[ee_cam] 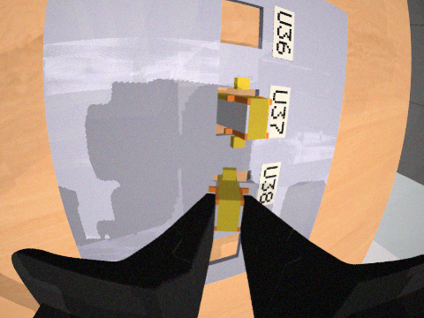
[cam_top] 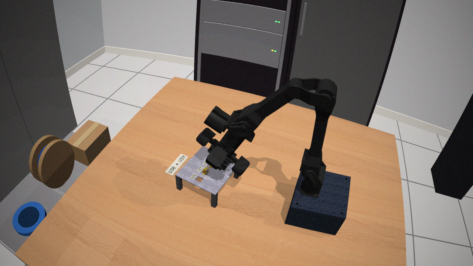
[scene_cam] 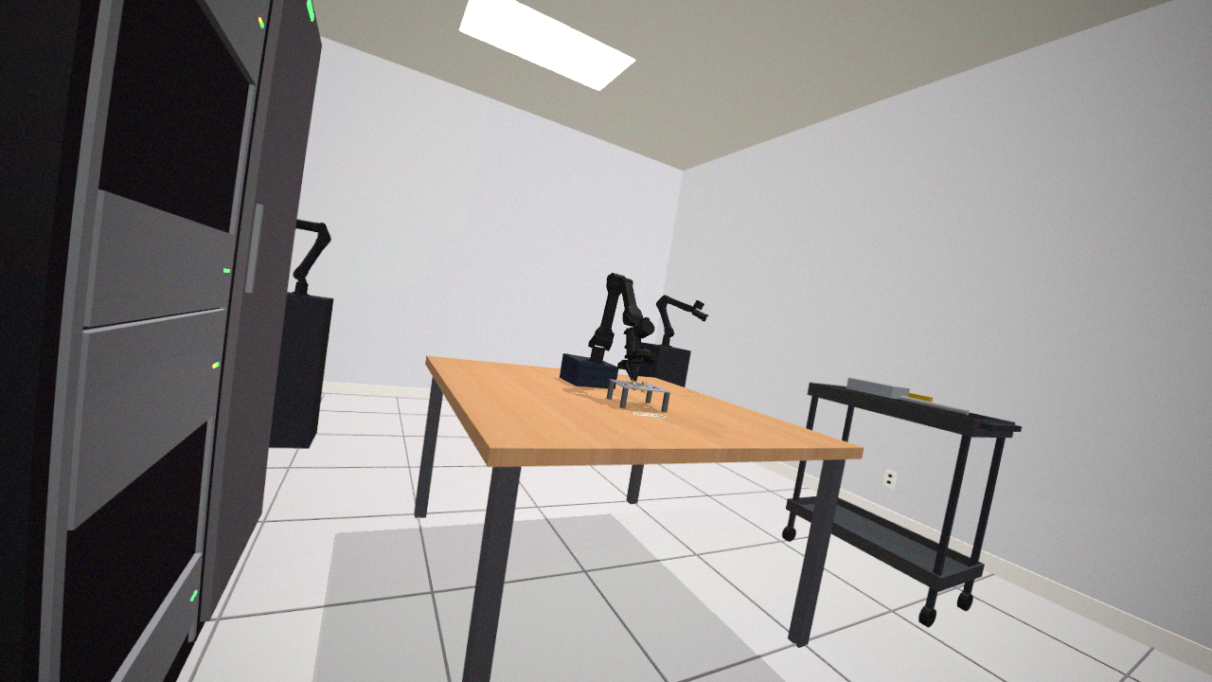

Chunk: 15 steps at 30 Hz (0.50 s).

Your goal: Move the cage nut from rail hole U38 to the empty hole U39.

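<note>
Rail plate point(cam_top: 188, 171) point(scene_cam: 656, 389) point(ee_cam: 132, 57) partly hidden beneath the tool point(cam_top: 220, 163) point(scene_cam: 633, 380) point(ee_cam: 229, 199).

U36, U37, U38 on rail plate point(cam_top: 220, 186) point(ee_cam: 146, 57) labels

Two cage nuts point(ee_cam: 258, 118); three hole labels point(ee_cam: 283, 33); one arm point(cam_top: 274, 101)

The place looks like a server room doubling as a robotics lab. A tall equipment rack point(cam_top: 280, 79) point(scene_cam: 76, 398) carries grey panels with small green and amber lights, and a dark cabinet point(cam_top: 343, 59) point(scene_cam: 254, 356) stands beside it. Large pale tiles point(cam_top: 109, 82) point(scene_cam: 576, 619) cover the floor — plain walls rise around them, under a bright ceiling panel point(scene_cam: 546, 42). A black robot arm point(cam_top: 319, 132) point(scene_cam: 606, 317) stands at a wooden worktop point(cam_top: 148, 211) point(scene_cam: 661, 437); two more arms stand on dark pedestals — and a wheeled cart point(scene_cam: 953, 509) waits near the wall.
</note>
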Each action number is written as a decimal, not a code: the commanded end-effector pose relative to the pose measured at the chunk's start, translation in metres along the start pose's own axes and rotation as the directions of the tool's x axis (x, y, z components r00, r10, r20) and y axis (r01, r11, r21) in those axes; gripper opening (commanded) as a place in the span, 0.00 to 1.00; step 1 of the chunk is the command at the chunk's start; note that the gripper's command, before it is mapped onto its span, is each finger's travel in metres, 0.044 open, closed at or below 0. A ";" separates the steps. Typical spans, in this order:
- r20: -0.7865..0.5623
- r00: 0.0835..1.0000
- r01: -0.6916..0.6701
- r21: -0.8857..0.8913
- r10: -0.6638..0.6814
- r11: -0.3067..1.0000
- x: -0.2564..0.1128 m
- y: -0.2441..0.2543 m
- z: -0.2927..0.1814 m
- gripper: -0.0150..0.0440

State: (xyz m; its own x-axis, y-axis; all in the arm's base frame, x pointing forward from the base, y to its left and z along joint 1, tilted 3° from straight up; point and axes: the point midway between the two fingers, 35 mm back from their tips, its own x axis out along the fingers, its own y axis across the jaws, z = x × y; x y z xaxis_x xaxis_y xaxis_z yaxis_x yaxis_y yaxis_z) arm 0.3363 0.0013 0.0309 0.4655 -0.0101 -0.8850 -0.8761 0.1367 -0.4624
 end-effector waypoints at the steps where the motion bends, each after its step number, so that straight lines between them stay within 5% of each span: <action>1: -0.003 1.000 0.012 0.004 -0.012 1.000 -0.001 -0.001 0.000 0.31; 15: -0.003 0.999 0.032 0.004 -0.032 0.999 -0.001 0.000 0.000 0.31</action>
State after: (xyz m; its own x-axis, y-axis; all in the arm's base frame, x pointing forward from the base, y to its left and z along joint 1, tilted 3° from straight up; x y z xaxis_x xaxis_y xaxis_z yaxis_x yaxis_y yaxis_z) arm 0.3355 0.0015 0.0305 0.4837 -0.0131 -0.8752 -0.8662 0.1364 -0.4808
